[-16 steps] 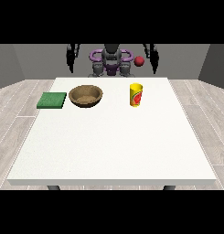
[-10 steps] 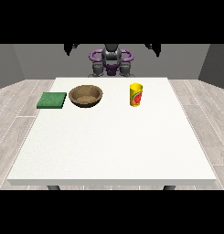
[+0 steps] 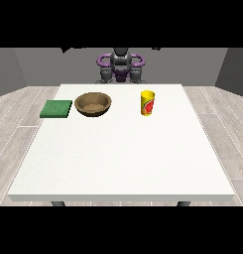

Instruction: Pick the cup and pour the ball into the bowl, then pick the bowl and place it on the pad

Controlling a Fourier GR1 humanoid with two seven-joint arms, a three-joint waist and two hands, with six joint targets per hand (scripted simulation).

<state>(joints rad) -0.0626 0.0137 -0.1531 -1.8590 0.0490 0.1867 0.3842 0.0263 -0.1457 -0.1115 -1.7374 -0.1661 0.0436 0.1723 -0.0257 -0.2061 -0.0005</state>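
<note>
Neither hand can be made out: only dark tips cross the top edge above the robot (image 3: 121, 67), so whether fingers are apart or together cannot be told. On the white table (image 3: 123, 158), all three things stand near the far edge. The yellow cup (image 3: 148, 102) stands upright right of the middle; its contents are hidden. The brown bowl (image 3: 93, 104) holds nothing visible. The green pad (image 3: 56, 108) lies toward the far-left corner, apart from the bowl.
</note>
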